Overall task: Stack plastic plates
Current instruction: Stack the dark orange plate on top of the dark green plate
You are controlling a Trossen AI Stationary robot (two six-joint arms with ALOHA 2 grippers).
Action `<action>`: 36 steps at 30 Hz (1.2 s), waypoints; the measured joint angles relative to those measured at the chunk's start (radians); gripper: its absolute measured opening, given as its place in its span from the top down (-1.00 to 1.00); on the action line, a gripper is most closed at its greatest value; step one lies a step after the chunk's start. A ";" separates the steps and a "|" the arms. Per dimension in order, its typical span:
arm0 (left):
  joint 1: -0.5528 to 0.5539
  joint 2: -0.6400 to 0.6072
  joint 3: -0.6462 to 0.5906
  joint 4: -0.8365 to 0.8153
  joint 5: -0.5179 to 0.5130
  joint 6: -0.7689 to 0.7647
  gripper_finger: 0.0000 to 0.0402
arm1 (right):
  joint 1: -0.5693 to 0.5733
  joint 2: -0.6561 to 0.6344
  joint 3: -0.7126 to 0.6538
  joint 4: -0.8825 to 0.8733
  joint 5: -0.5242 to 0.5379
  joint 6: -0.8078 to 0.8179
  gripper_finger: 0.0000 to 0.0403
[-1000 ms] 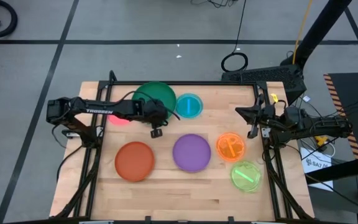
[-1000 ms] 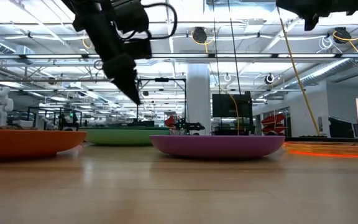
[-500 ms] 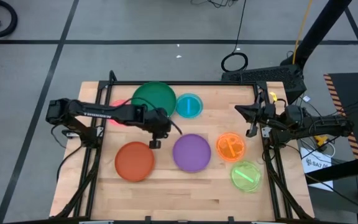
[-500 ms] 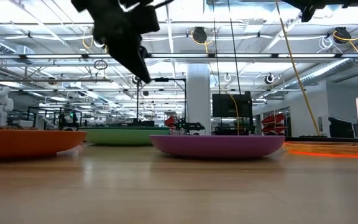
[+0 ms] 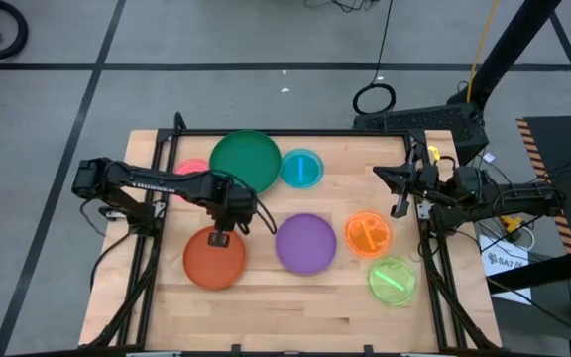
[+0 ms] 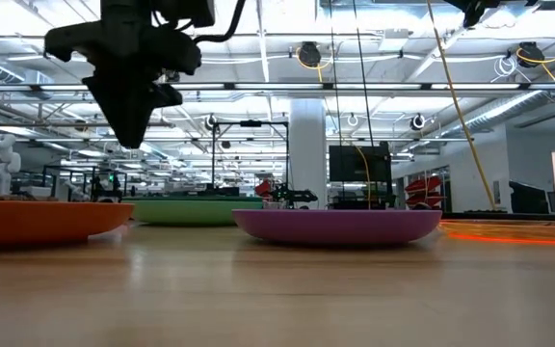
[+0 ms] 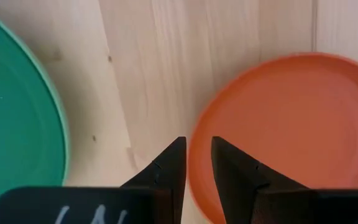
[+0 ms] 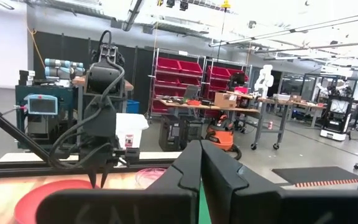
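Trouble is likeliest at the rim of the red-orange plate [image 5: 214, 258]. The left hand [image 5: 219, 238] hangs above that plate's far edge, fingers [image 7: 169, 168] narrowly parted and holding nothing. With so slim a gap, a descent slightly off line would land a fingertip on top of the rim instead of straddling it, tipping the plate or skidding it across the desk [image 5: 295, 307]. A shallow pinch on slick plastic could also let go partway through a lift, dropping the plate short of whichever stack it is meant for.

The right hand [image 5: 398, 193] waits near the desk's right edge, fingers shut and empty.

Only the high view gives the whole layout: dark green plate [image 5: 245, 161] at the back, pink plate [image 5: 192, 168] just left of it and partly hidden, blue plate [image 5: 301, 168] to its right, purple plate [image 5: 306, 243] in the middle, orange plate [image 5: 368, 234] and lime plate [image 5: 393, 280] at the right. Nothing is stacked yet. The left wrist view alone shows the fingertips' line against the rim; the low view alone shows that the hand is well clear of the desk.
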 joint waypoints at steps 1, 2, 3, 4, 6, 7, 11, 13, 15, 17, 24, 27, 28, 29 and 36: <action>-0.003 0.000 -0.006 0.002 0.001 -0.002 0.58 | 0.000 0.000 0.000 0.000 0.000 0.000 0.97; -0.006 0.000 -0.012 0.000 0.001 -0.005 0.58 | 0.000 0.000 0.000 0.000 0.000 0.000 0.97; -0.009 0.000 -0.018 -0.001 0.002 -0.005 0.58 | 0.000 0.000 0.000 0.000 0.000 0.000 0.97; -0.013 0.000 -0.022 -0.002 0.002 -0.006 0.58 | 0.000 0.000 0.000 0.000 0.000 0.000 0.97; -0.021 0.000 -0.025 -0.003 0.002 -0.013 0.54 | 0.000 0.002 0.000 0.000 0.000 0.004 0.97; -0.027 0.000 -0.025 -0.002 0.002 -0.016 0.50 | 0.000 0.003 0.000 -0.001 0.000 0.009 0.97; -0.045 0.000 -0.025 0.000 -0.003 -0.049 0.27 | 0.000 0.005 0.000 -0.001 0.000 0.037 0.97; -0.053 0.000 -0.025 0.000 -0.019 -0.056 0.13 | 0.000 0.007 0.000 -0.002 0.000 0.044 0.97; -0.059 0.000 -0.026 0.001 -0.044 -0.066 0.01 | 0.000 0.008 0.000 -0.005 0.000 0.050 0.97; -0.063 0.000 -0.043 0.007 -0.047 -0.068 -0.07 | 0.000 0.007 0.000 -0.005 0.000 0.056 0.97; -0.073 0.000 -0.154 0.062 -0.038 -0.053 -0.12 | 0.000 0.007 0.000 -0.020 0.000 0.056 0.97; -0.067 0.000 -0.200 0.117 -0.038 -0.045 -0.12 | 0.000 0.007 0.000 -0.020 0.000 0.056 0.97; -0.064 0.000 -0.214 0.130 -0.038 -0.038 -0.12 | 0.000 0.007 0.000 -0.020 0.000 0.056 0.97; -0.060 0.000 -0.228 0.135 -0.041 -0.034 -0.12 | 0.000 0.007 0.000 -0.020 0.000 0.056 0.97; -0.017 0.000 -0.287 0.171 -0.072 -0.030 -0.12 | 0.000 0.007 0.000 -0.020 0.000 0.051 0.97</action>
